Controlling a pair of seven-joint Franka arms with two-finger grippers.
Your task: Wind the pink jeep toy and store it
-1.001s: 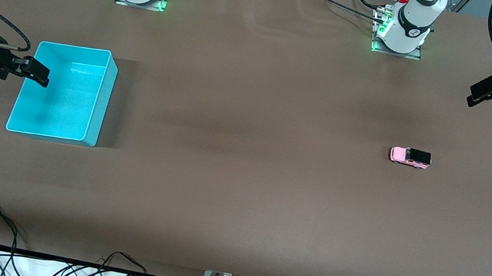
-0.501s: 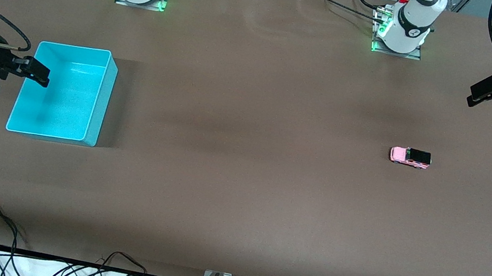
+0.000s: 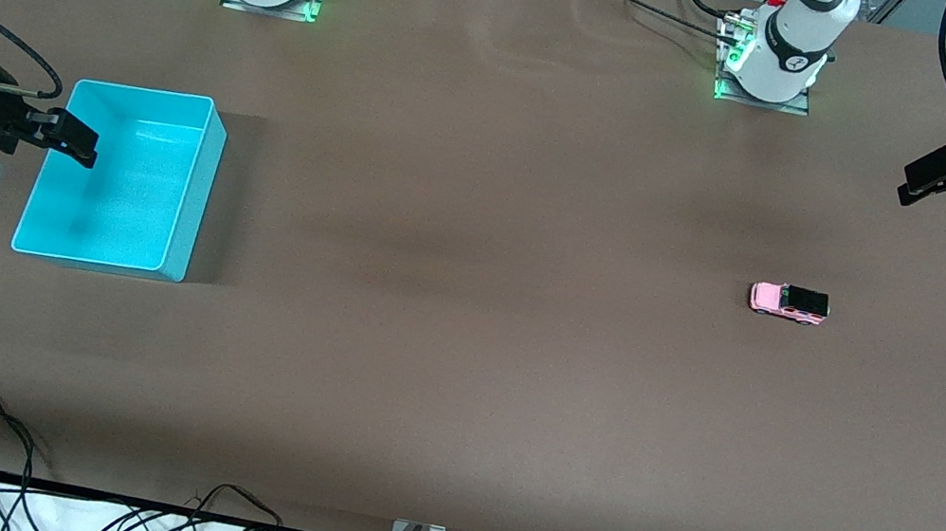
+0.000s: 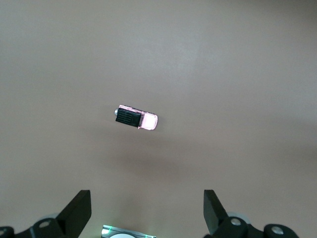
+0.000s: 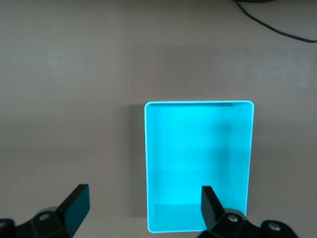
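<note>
Item: pink jeep toy [image 3: 789,302], a tiny boxy car with a black roof panel and dark wheels.
Location: seen right of centre in the front view, on the bare brown bench [image 3: 459,350], toward the left arm's end; upright on its wheels, touching nothing else.
Handling, judged: likely light, rigid and smooth-sided; it may roll or skid if nudged lengthwise. No winding knob or key can be made out.
Grasp point, judged: across the two long body sides at mid-length, above the wheels, so the wheels are left free.
Container: cyan bin [image 3: 118,177], at the left of the front view, well apart from the toy; nothing is seen inside it.
Left tool [image 3: 929,180]: seen at the upper right edge of the front view, raised over the bench; fingers spread wide, nothing held. In the left wrist view the toy [image 4: 136,118] lies clear of the fingertips [image 4: 79,210].
Right tool [image 3: 67,137]: seen at the left edge of the front view, over the rim of the bin; fingers spread wide, nothing held; this arm waits.
Task status, judged: not yet begun; toy neither wound nor stored.
</note>
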